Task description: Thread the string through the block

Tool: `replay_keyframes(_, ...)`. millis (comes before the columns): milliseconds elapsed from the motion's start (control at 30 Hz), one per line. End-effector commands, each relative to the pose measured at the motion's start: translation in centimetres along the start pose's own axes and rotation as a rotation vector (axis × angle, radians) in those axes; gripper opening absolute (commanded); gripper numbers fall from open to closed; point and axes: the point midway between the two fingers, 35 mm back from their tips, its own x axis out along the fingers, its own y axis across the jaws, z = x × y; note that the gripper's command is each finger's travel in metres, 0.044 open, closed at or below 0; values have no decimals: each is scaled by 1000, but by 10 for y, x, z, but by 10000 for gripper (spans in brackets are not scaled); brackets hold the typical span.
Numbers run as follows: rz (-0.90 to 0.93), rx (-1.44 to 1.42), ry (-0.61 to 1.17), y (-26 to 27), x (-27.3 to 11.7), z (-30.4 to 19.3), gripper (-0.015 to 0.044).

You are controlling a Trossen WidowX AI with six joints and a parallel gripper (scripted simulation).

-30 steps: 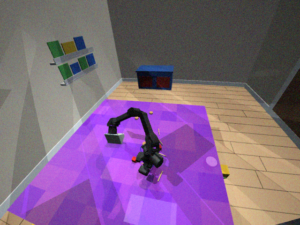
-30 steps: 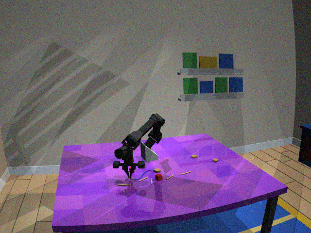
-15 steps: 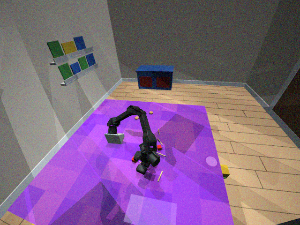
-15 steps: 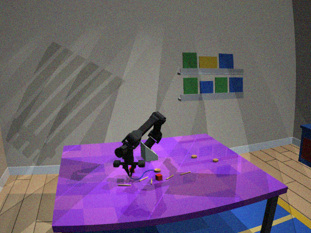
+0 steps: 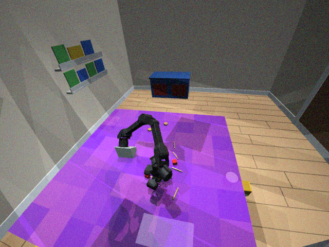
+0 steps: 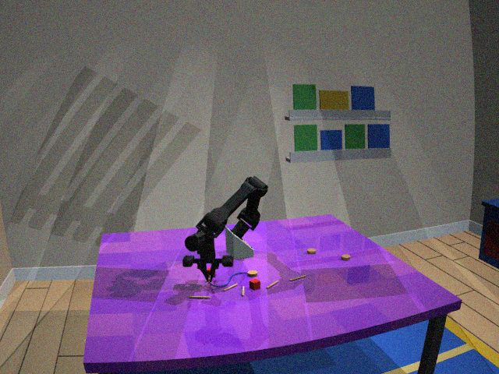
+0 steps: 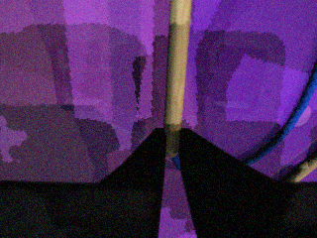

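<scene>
My gripper [image 6: 209, 280] [image 7: 170, 137] is shut on the stick on the string, close above the table. The pale wooden stick [image 7: 177, 69] points away from the fingertips in the wrist view. The blue string [image 6: 225, 285] [image 7: 292, 121] curves from the fingers to a round wooden button [image 6: 252, 273] on the table; the arm hides this button in the top view. A pale grey block [image 5: 126, 152] [image 6: 238, 246] with a slanted edge stands beside the arm's base. No hole shows in it from these views.
A red cube [image 5: 174, 161] [image 6: 254, 284] lies near the button. Another red object [image 5: 146, 176] [image 6: 209, 271] is partly hidden behind the gripper. Several loose sticks lie around, one [image 5: 175, 193] [image 6: 199, 297] near the gripper. Two loose buttons [image 5: 165, 123] [image 6: 311, 251] lie farther off.
</scene>
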Motion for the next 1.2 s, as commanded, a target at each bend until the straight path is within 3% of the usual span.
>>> replay_keyframes(0, 3, -4, 1, 0, 0, 6, 0)
replay_keyframes(1167, 4, -2, 0, 1, -1, 49, 0)
